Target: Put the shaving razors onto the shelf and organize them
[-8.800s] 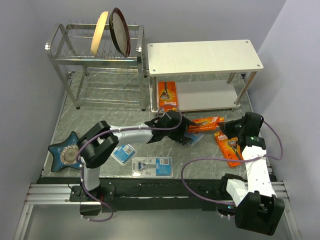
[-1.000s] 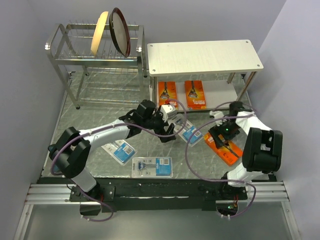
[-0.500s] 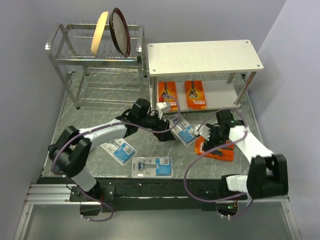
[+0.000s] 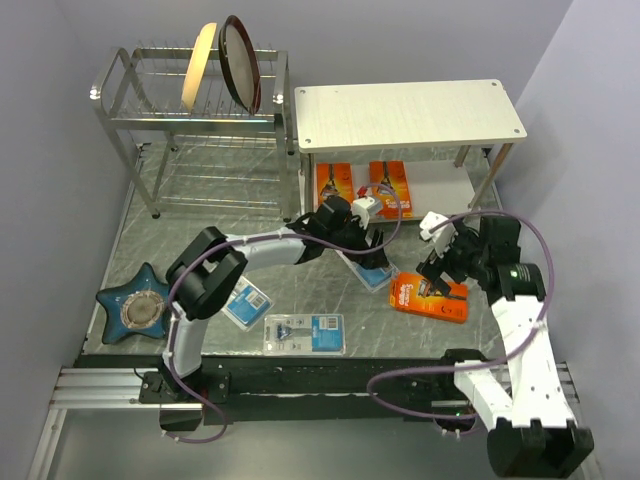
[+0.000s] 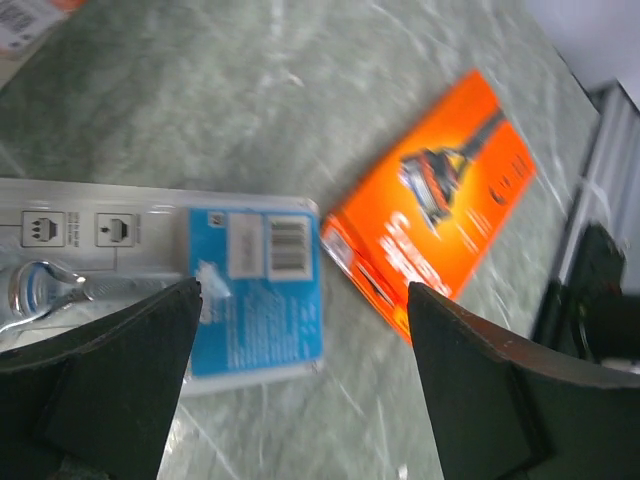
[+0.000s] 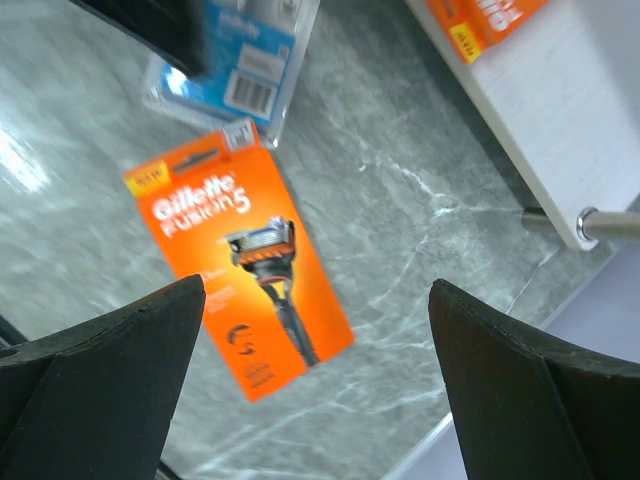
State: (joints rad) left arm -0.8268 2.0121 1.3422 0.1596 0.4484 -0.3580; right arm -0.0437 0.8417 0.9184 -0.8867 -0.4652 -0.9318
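Note:
Two orange razor packs [image 4: 335,185] [image 4: 392,186] lie side by side on the lower board of the white shelf [image 4: 410,112]. A third orange pack [image 4: 428,298] [image 6: 240,250] [image 5: 430,210] lies flat on the table, beside a blue and clear pack [image 4: 373,270] [image 5: 250,290] [image 6: 235,60]. My left gripper [image 4: 365,250] [image 5: 305,330] hovers open over that blue pack's end, nothing between its fingers. Open too, my right gripper [image 4: 443,268] [image 6: 315,330] hangs above the orange pack's right side. Two more blue packs [image 4: 248,300] [image 4: 305,333] lie near the front.
A chrome dish rack [image 4: 190,120] with two plates stands at the back left. A blue star-shaped dish [image 4: 135,310] sits at the front left. The shelf's lower board [image 6: 540,100] and a chrome leg [image 6: 610,222] are close to my right gripper.
The left gripper has slid right, over the blue pack. The right gripper turned the orange pack on the table to lie crosswise, then lifted off it and drew back right.

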